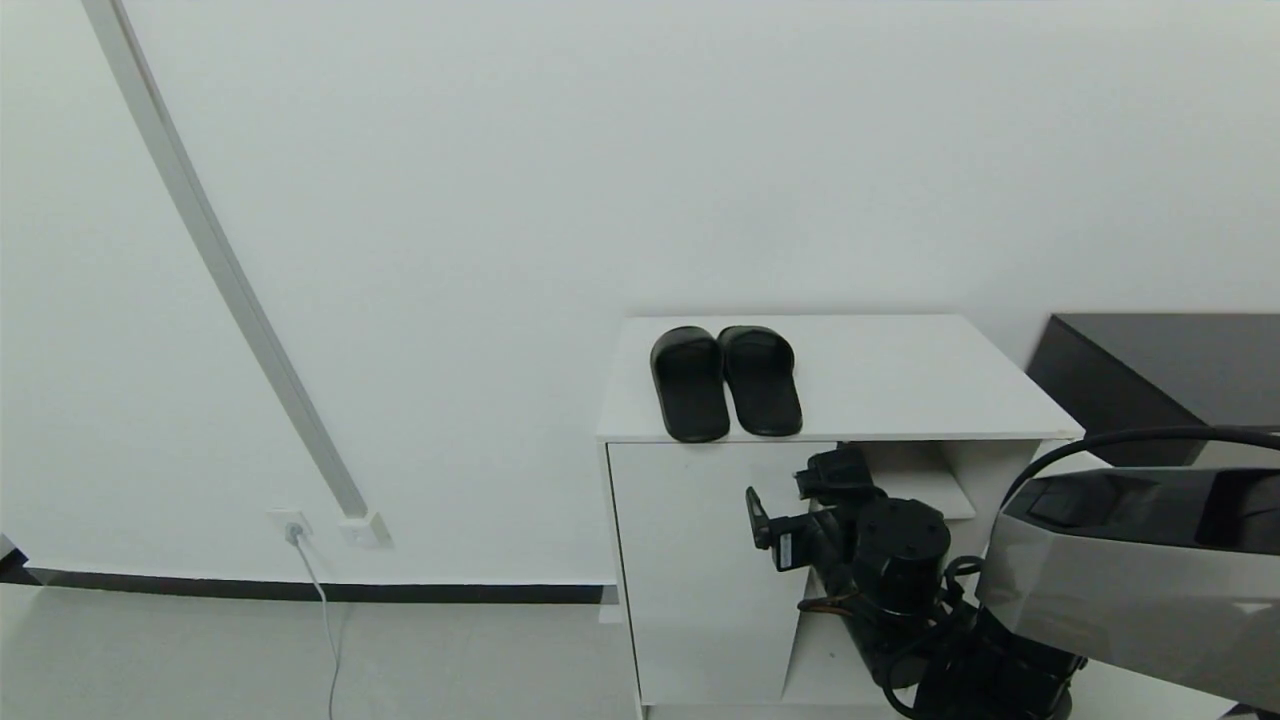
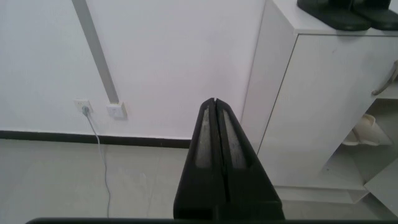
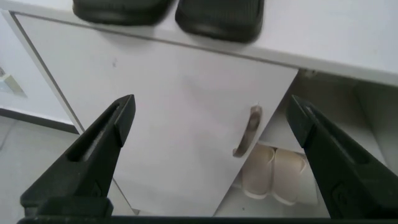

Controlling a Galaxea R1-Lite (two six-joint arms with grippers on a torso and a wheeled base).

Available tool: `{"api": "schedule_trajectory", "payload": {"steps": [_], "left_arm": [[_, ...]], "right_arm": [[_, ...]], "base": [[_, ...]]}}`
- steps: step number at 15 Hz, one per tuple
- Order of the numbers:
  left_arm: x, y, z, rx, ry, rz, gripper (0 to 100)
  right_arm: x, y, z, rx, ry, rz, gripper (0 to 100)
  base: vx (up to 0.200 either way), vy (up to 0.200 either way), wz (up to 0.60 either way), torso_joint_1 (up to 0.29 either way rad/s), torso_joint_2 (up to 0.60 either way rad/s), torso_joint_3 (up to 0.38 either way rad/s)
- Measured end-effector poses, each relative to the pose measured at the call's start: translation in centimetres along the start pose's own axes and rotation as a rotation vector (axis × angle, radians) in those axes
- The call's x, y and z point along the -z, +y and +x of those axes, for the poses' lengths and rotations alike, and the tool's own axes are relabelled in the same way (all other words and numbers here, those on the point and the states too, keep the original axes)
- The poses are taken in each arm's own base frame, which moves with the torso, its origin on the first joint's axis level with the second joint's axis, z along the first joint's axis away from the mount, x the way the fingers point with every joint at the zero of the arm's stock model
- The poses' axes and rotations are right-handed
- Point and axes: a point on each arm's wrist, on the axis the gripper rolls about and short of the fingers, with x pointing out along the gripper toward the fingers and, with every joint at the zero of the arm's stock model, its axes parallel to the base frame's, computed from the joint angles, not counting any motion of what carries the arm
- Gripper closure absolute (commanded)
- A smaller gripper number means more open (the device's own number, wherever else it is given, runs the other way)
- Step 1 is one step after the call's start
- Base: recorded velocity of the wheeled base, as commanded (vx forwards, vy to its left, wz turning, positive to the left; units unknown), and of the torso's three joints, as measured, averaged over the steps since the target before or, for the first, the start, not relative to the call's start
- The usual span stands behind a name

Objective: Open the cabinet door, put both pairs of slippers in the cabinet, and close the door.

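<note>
A pair of black slippers [image 1: 725, 383] lies side by side on top of the white cabinet [image 1: 900, 375], near its left front edge. The left door [image 1: 700, 570] is closed, with a curved handle [image 3: 249, 130] at its inner edge. The right half stands open, and a pair of white slippers [image 3: 273, 171] rests inside on a low shelf. My right gripper [image 3: 211, 115] is open, held in front of the door just below the cabinet top, with the handle between its fingers' line of sight. My left gripper [image 2: 214, 106] is shut on nothing, low and to the left of the cabinet.
A dark box or table [image 1: 1160, 370] stands right of the cabinet. On the wall to the left are a slanted cable duct [image 1: 220, 260], a socket [image 1: 290, 525] and a hanging cord. Open floor lies left of the cabinet.
</note>
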Motion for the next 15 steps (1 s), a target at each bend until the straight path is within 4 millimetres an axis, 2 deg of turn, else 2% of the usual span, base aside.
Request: {"api": "schedule_trajectory", "payload": {"steps": [9,15], "left_arm": [[0.01,0.0,0.0,0.0,0.001,0.0,100],[0.01,0.0,0.0,0.0,0.001,0.001,100]], "right_arm": [[0.13,-0.03,-0.16,-0.004,0.007,-0.016,0],[-0.22,0.21,0.11,-0.053,-0.011,-0.036,0]], "base": [[0.0,0.0,0.0,0.178,-0.38,-0.198],[0.0,0.0,0.0,0.019,-0.05,-0.021]]}}
